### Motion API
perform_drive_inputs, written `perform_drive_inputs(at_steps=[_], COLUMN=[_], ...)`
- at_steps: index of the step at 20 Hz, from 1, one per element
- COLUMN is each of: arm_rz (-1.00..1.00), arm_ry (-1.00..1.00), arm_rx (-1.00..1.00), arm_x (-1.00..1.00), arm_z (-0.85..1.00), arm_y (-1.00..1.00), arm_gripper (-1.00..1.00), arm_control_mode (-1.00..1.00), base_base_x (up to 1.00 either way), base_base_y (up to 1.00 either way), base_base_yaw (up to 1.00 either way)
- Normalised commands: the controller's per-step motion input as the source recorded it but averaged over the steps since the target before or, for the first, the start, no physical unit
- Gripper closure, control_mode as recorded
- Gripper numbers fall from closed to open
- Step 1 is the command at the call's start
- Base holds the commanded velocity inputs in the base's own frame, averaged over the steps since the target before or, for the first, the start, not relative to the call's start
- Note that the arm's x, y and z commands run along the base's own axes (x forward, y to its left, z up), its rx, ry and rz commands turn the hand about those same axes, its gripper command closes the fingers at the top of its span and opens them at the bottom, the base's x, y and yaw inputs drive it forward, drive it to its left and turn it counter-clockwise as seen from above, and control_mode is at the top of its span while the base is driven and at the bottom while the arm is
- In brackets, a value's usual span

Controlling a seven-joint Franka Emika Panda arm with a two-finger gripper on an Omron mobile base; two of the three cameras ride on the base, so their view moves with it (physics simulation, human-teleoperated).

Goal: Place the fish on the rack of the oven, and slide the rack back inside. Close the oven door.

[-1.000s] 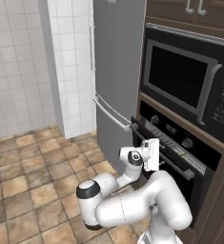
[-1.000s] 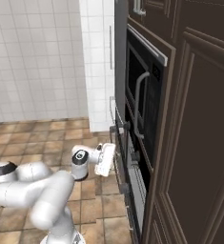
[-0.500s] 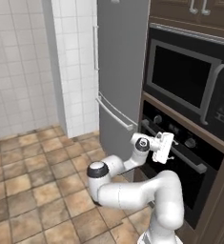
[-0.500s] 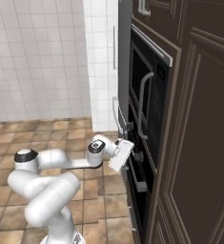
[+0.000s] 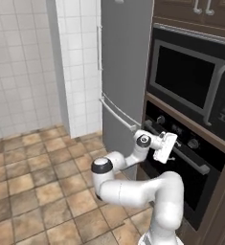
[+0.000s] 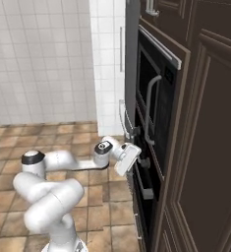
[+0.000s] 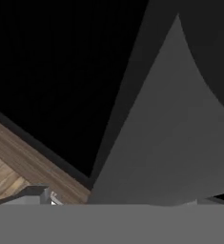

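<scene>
The black oven [image 5: 195,143] sits in dark wood under the microwave, and its knobs show. The oven door [image 5: 181,184] is shut, with its long bar handle [image 5: 183,153] running across the top. My gripper [image 5: 170,147] is stretched out to the left part of that handle, right against the door front, and looks open with nothing in it. From the other side the gripper [image 6: 135,160] hovers just above the handle [image 6: 145,187]. The hand view is pressed close to the black oven front [image 7: 61,71]. The rack is hidden behind the shut door. The fish is out of view.
A tall grey fridge [image 5: 126,62] stands directly left of the oven. The black microwave [image 5: 190,76] with a vertical grey handle is above it. Dark brown cabinet panels [image 6: 205,147] fill the right. Brown floor tiles [image 5: 37,186] lie open to the left, below a white tiled wall [image 5: 18,67].
The whole picture has shifted, so the base has driven. The arm has stretched out and carried the hand up to the oven's handle. The jaws have stayed wide.
</scene>
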Motion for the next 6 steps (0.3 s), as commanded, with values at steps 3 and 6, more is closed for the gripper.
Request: perform_drive_inputs(at_steps=[3, 6], arm_rz=[-0.05, 0.00], arm_ry=[-0.02, -0.10], arm_rx=[0.00, 0.00], arm_x=[-0.24, -0.55], arm_z=[0.00, 0.00], arm_y=[0.13, 0.37], arm_gripper=[-1.00, -1.00], arm_control_mode=[-1.00, -1.00], base_base_x=[0.00, 0.00], base_base_y=[0.00, 0.00], base_base_yaw=[0.00, 0.00])
